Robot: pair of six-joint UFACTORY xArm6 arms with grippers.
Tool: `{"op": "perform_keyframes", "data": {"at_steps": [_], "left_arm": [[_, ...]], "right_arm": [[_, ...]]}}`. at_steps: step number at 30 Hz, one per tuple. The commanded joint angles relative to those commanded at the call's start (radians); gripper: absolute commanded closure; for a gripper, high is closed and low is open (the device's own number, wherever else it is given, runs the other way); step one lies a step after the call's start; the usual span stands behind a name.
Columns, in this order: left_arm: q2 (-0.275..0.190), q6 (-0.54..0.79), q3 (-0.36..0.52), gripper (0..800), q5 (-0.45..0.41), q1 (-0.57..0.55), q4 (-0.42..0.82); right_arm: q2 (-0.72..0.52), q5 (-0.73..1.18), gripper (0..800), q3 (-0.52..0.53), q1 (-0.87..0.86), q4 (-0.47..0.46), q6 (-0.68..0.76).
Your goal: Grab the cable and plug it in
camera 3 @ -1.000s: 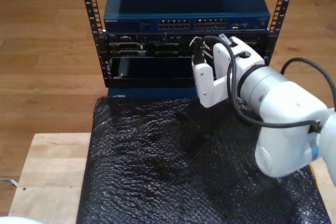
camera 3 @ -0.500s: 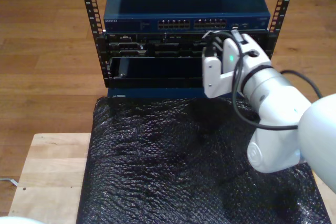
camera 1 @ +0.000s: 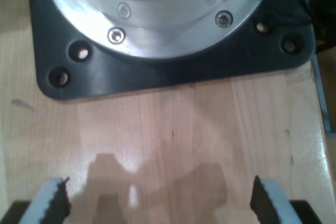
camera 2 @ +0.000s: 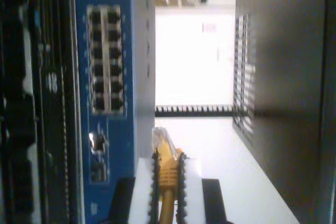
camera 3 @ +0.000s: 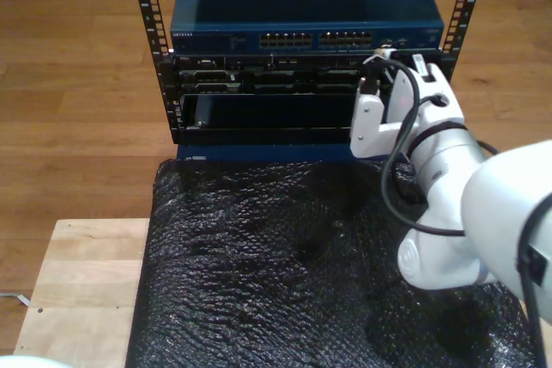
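Our second gripper (camera 2: 167,182) is clamped on the cable (camera 2: 167,174), whose yellow length runs up between the toothed pads (camera 2: 182,187) to a small clear plug (camera 2: 160,139) just beside the blue switch (camera 2: 113,129) and its rows of ports (camera 2: 107,61). In the exterior view that arm (camera 3: 457,204) reaches over the black bubble wrap (camera 3: 285,273) to the rack (camera 3: 302,92), its gripper at the switch's front toward the exterior view's right. Our first gripper (camera 1: 157,203) hangs spread and empty above a wooden surface (camera 1: 173,129), near a black base plate (camera 1: 173,72).
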Motion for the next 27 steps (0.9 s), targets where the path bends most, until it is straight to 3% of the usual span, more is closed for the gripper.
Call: {"op": "perform_keyframes", "data": {"at_steps": [11, 21, 27], "left_arm": [[0.000, 0.000, 0.000, 0, 0.000, 0.000, 0.000], [0.000, 0.000, 0.000, 0, 0.000, 0.000, 0.000], [0.000, 0.000, 0.000, 0, 0.000, 0.000, 0.000]], "right_arm": [[0.066, -0.005, 800, -0.086, 0.003, 0.014, -0.005], [0.167, -0.055, 800, -0.150, 0.025, 0.086, -0.017], [0.239, -0.133, 800, -0.215, 0.052, 0.175, -0.089]]}}
